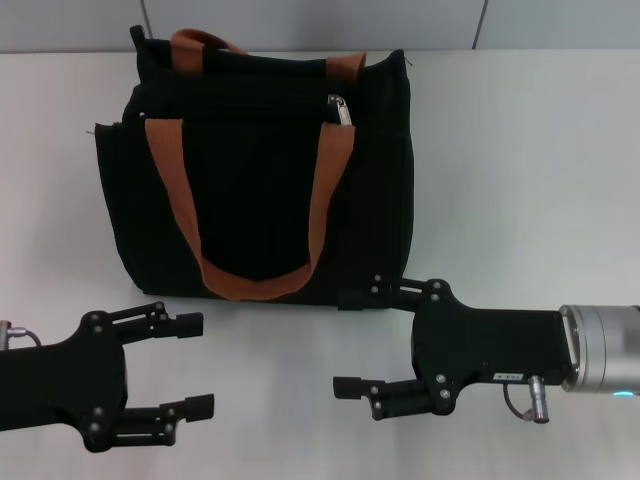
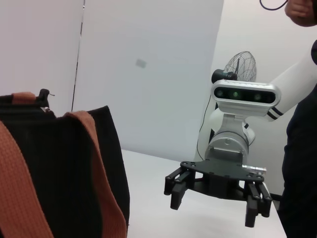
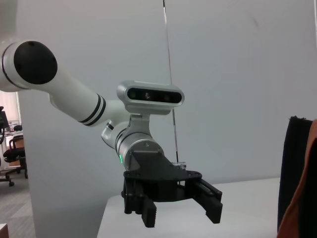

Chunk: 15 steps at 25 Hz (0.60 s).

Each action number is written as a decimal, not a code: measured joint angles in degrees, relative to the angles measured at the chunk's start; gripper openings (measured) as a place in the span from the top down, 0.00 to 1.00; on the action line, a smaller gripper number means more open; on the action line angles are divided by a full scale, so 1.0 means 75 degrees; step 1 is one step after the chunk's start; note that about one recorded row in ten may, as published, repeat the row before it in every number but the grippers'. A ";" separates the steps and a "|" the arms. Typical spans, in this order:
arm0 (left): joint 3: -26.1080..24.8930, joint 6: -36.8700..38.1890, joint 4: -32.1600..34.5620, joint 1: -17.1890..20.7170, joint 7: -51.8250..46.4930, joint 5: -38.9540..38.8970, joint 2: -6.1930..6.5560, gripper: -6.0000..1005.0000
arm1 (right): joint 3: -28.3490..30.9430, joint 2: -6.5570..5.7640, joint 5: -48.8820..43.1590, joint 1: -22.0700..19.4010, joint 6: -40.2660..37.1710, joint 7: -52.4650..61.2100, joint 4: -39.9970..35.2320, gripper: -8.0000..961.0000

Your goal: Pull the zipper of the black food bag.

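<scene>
Both my left gripper (image 1: 190,365) and right gripper (image 1: 350,342) hang spread, the black fabric food bag's (image 1: 260,180) small silver zipper pull (image 1: 341,110) well beyond the fingertips; I'd pinch it squarely.

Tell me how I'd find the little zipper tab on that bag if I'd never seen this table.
Look for the black bag with brown handles lying on the white table, beyond the two open grippers, left and right. Follow the near handle up its right strap to the bag's top edge. The zipper tab is the small silvery piece there, the only shiny metal on the dark cloth.
</scene>
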 joint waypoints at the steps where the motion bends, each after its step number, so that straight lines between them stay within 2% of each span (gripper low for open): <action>1: 0.0000 0.0000 0.0000 0.0000 0.0000 0.0000 0.0000 0.20 | 0.0000 0.0000 0.0000 0.0000 0.0000 0.0000 0.0000 0.14; 3: -0.0016 0.0134 0.0001 0.0003 -0.0022 0.0000 0.0066 0.20 | 0.0041 0.0000 0.0004 0.0000 0.0028 0.0000 -0.0003 0.14; 15: -0.0165 0.0095 0.0001 0.0017 0.0015 0.0003 0.0101 0.20 | 0.0076 -0.0007 0.0018 0.0024 0.0025 -0.0010 -0.0049 0.14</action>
